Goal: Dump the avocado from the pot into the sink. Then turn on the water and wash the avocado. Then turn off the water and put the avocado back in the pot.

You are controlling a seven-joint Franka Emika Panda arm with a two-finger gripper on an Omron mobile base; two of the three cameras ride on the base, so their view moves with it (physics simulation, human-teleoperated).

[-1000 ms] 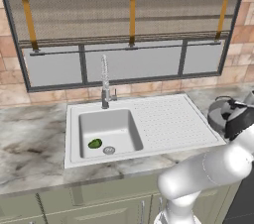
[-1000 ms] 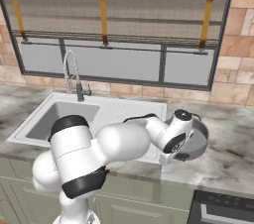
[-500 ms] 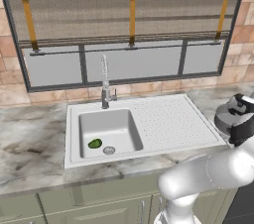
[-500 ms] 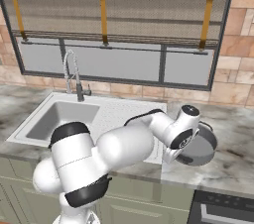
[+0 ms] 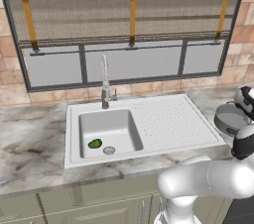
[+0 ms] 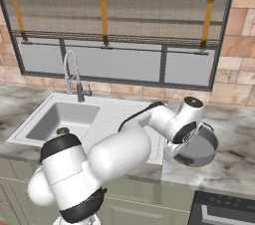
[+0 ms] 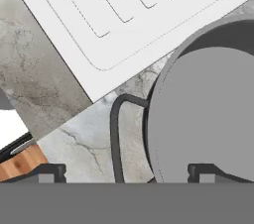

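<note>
The avocado (image 5: 95, 143) lies in the sink (image 5: 168, 124) basin beside the drain, and its top peeks over my arm in the right base view (image 6: 62, 131). The grey pot (image 6: 199, 147) stands upright on the marble counter just right of the drainboard (image 7: 114, 25). My gripper (image 7: 126, 173) hovers over the pot (image 7: 208, 114) with jaws wide open. The pot's dark loop handle (image 7: 115, 129) runs between the fingertips, touching neither. The pot's inside looks bare grey.
The faucet (image 5: 105, 86) stands behind the basin, with no water running. A window with a blind covers the back wall. A dark oven front (image 6: 224, 211) lies below the counter at its lower right. A wooden-looking edge (image 7: 20, 163) shows at the hand view's lower left.
The pot has shifted slightly right and down onto the counter. The jaws have spread wide and no longer grip its handle.
</note>
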